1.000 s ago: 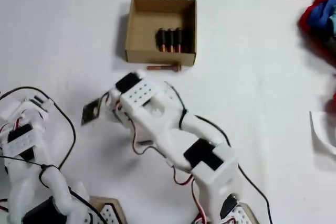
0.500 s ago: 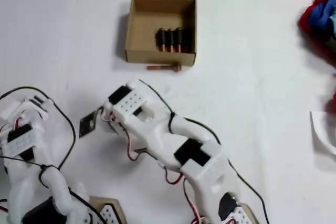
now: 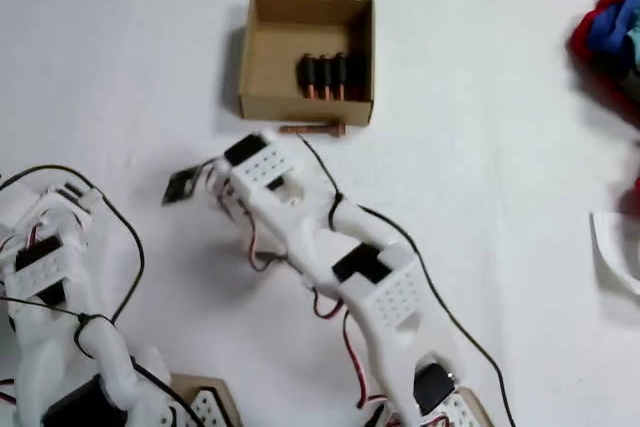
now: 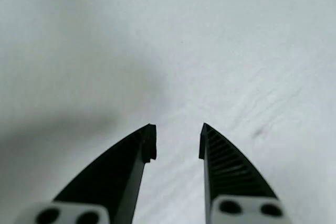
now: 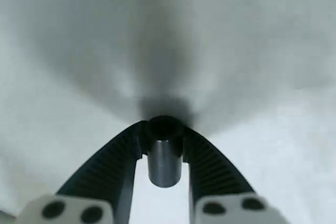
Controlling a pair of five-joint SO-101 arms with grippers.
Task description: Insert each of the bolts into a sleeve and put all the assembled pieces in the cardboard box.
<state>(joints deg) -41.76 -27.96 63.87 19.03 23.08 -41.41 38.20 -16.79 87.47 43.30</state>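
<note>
Sleeve [image 5: 164, 167] clamped in my right gripper [image 5: 164, 141], left gripper [image 4: 177, 142] parted and empty; I should line its bore squarely with the bolt [image 3: 312, 129] beside the cardboard box [image 3: 290, 108].

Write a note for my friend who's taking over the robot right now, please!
Left pincer open, empty, over bare table.
Right pincer shut on a dark sleeve.
Done: three assembled pieces lie in the cardboard box.
Left to do: one loose bolt lies on the table beside the box, on the arms' side; join it with the held sleeve, then box it.
</note>
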